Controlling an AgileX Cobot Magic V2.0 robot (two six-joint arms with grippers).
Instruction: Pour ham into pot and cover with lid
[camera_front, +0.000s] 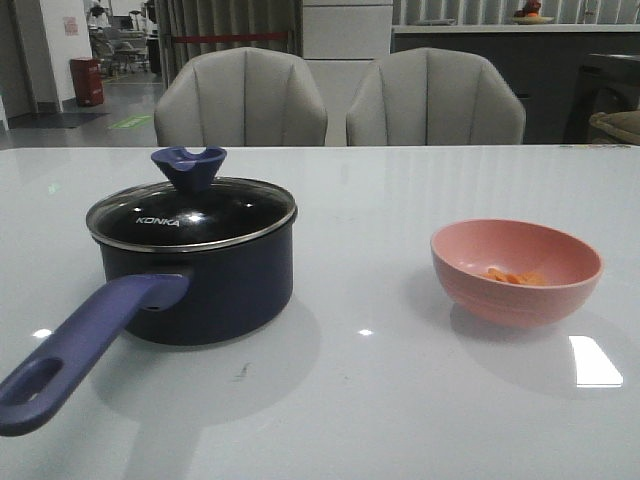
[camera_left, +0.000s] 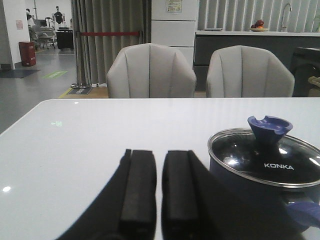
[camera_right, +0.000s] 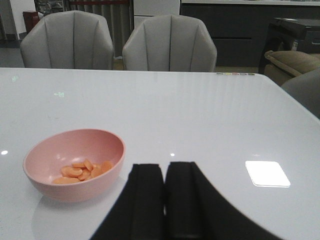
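Note:
The navy pot (camera_front: 215, 290) stands on the left of the white table, its long purple-blue handle (camera_front: 80, 345) pointing toward the front left. The glass KONKA lid (camera_front: 190, 212) with a blue knob (camera_front: 188, 165) sits on the pot. A few orange-pink ham pieces (camera_front: 515, 276) lie in the pink bowl (camera_front: 515, 300) on the right. Neither gripper shows in the front view. My left gripper (camera_left: 159, 155) is shut and empty, held back short of the pot (camera_left: 250, 192) and lid (camera_left: 270, 160). My right gripper (camera_right: 164, 167) is shut and empty, held back short of the bowl (camera_right: 75, 192) with the ham (camera_right: 82, 171).
Two grey chairs (camera_front: 240, 95) (camera_front: 435, 95) stand behind the table's far edge. A stretch of bare white tabletop (camera_front: 365, 250) lies between pot and bowl. A bright light reflection (camera_front: 595, 360) lies on the table at the front right.

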